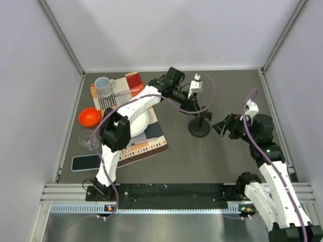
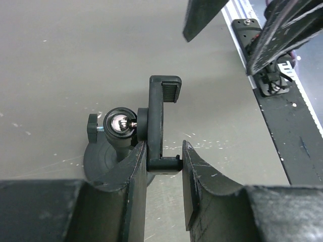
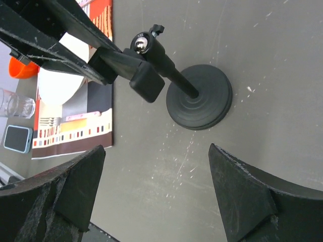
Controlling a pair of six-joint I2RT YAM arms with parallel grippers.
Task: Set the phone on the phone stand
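Observation:
The phone lies flat, screen up, at the table's near left corner; it also shows in the right wrist view. The black phone stand stands mid-table on its round base. My left gripper reaches over it from the left. In the left wrist view my left gripper is shut on the lower end of the stand's clip, with the ball joint to the left. My right gripper is open and empty just right of the stand. In its own view my right gripper has the stand's base ahead of it.
A striped placemat at the left carries a white plate and a grey mug. An orange bowl and a clear glass sit beside it. A metal rail runs along the near edge. Walls enclose the table.

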